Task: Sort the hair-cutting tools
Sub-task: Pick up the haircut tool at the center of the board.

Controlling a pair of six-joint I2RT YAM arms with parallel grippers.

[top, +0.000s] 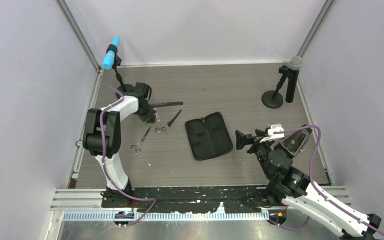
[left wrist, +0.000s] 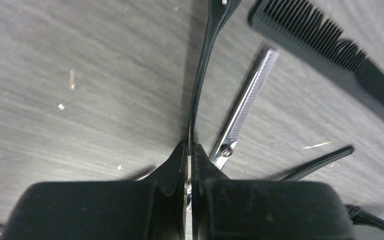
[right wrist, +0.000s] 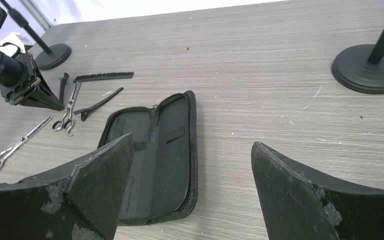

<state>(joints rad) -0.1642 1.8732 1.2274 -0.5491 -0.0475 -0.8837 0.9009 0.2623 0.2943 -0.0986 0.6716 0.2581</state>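
My left gripper [top: 147, 114] [left wrist: 190, 146] is shut on a slim black clip [left wrist: 205, 60], which sticks out forward past the fingertips, low over the table. The clip also shows in the right wrist view [right wrist: 62, 86]. Beside it lie the black comb [top: 167, 104] [left wrist: 325, 50], a silver scissors [top: 159, 125] [left wrist: 245, 102] and a second black clip [top: 174, 118] [left wrist: 320, 162]. Another scissors [top: 141, 140] [right wrist: 10, 150] lies nearer the left arm. My right gripper [top: 242, 139] [right wrist: 192, 140] is open and empty, just right of the case.
The black zip case [top: 208, 135] [right wrist: 155, 155] lies open in the middle of the table. A blue-headed microphone [top: 111, 52] stands at the back left, a silver-headed one [top: 294, 62] with a round base [top: 272, 99] at the back right. Walls close three sides.
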